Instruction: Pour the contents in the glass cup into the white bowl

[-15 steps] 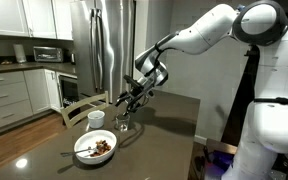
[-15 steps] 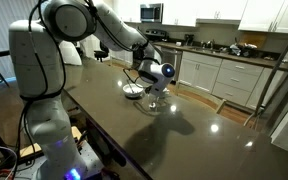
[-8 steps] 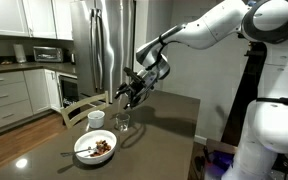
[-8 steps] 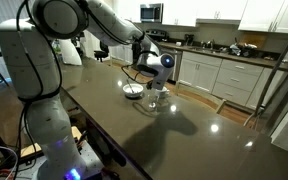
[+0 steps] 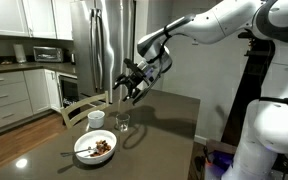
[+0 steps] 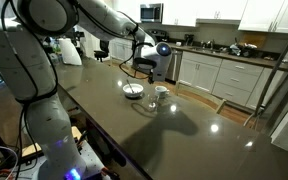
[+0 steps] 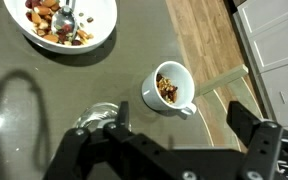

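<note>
- Mug (landmark): small opaque white mug, upright on the dark tabletop, with brown pieces inside.
- Bowl: wide shallow white bowl, near the mug but apart from it. It holds mixed brown and reddish pieces and a metal spoon.
- Glass: short clear glass cup, upright, just beside the mug. What is in it cannot be told.
- Pincer: black gripper, jaws spread wide, gripping nothing and touching nothing.
- Wrist view only: the fill of the mug. The gripper's body partly hides the glass.
- Exterior views only: the gripper hangs well above the mug and the glass, with clear air between. In an exterior view the bowl shows, and mug and glass can be told apart.
</note>
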`<state>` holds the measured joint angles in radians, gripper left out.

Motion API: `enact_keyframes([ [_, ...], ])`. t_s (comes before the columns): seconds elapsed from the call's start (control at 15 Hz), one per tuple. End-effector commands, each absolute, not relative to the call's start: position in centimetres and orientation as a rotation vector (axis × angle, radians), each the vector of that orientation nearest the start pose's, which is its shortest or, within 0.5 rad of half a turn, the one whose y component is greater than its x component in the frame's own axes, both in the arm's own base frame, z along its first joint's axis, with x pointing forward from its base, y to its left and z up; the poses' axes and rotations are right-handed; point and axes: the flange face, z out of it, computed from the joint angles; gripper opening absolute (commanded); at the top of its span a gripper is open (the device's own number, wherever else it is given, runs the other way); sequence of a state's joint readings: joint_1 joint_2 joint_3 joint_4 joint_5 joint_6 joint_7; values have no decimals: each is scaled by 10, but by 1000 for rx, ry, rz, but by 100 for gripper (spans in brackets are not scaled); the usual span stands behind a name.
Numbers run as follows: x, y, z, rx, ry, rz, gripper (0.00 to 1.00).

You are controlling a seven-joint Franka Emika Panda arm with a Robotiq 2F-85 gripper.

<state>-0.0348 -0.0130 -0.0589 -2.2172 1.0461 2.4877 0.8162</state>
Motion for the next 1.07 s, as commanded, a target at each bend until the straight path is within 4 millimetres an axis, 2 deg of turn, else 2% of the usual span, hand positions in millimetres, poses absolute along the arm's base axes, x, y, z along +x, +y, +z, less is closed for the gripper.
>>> enact_keyframes([
  [0.0, 535, -56, 426, -1654, 1692, 6, 100],
  [0.47, 526, -47, 443, -1776, 1569, 23, 100],
  [0.53, 537, -46, 439, -1737, 1610, 20, 100],
  [1.0, 533, -45, 440, -1749, 1594, 18, 100],
])
